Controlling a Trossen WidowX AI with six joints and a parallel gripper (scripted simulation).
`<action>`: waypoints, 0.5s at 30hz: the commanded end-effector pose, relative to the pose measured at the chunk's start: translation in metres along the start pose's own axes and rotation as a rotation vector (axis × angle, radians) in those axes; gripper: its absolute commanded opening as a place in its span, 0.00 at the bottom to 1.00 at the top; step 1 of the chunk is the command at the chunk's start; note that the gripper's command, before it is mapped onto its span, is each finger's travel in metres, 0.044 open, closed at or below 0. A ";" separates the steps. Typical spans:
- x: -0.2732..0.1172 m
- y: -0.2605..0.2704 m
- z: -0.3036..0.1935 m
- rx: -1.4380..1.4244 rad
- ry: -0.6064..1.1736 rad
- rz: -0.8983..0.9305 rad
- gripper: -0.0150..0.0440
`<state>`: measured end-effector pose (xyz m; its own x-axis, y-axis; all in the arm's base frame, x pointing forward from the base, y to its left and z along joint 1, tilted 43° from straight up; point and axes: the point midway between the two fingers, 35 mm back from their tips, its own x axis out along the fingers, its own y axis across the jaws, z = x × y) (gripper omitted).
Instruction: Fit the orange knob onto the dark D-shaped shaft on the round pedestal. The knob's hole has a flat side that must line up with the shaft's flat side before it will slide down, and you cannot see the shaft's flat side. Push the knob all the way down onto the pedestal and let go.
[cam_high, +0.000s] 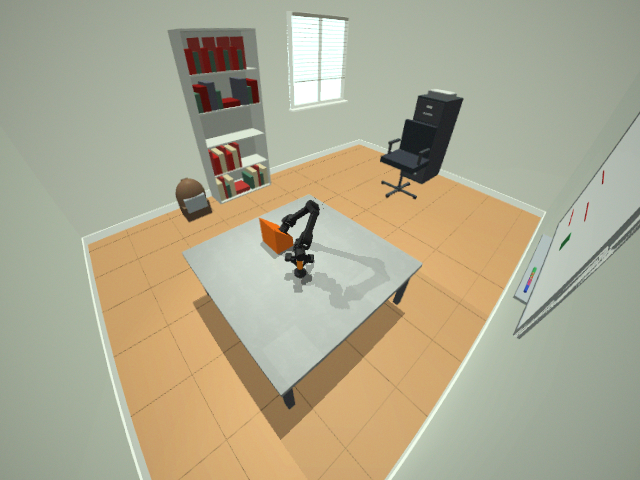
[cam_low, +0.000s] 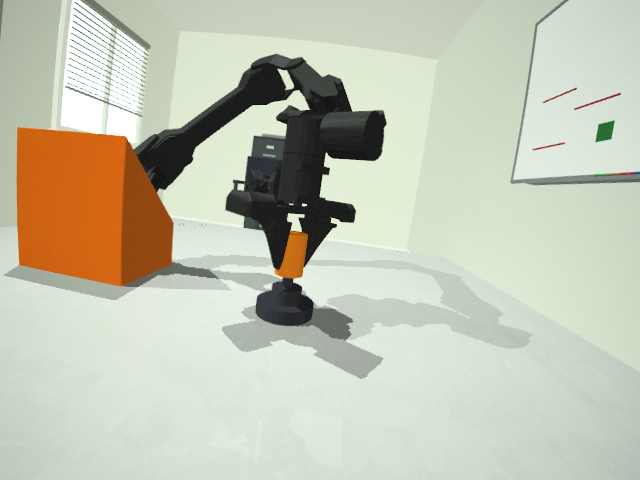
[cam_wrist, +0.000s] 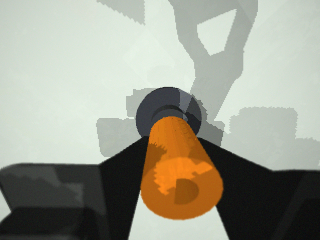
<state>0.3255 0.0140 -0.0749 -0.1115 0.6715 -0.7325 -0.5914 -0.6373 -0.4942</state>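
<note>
The orange knob is held between the two dark fingers of my gripper, which is shut on it. In the exterior view the knob leans a little, its top tipped to the right. Its lower end is at the top of the dark shaft, and a short piece of shaft shows between the knob and the pedestal. The round dark pedestal stands on the table. The wrist view shows a D-shaped recess in the knob's near end. The shaft's flat side is hidden.
A large orange block with a slanted side stands at the arm's base, to the left of the pedestal in the exterior view. The grey table carries the arm's shadows.
</note>
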 end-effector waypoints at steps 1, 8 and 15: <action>0.001 0.000 0.000 -0.015 0.000 -0.001 0.25; 0.001 -0.001 0.000 -0.015 0.000 -0.001 0.25; 0.002 -0.001 0.000 -0.015 0.000 -0.001 0.25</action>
<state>0.3253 0.0150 -0.0759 -0.1126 0.6710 -0.7329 -0.5850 -0.6409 -0.4970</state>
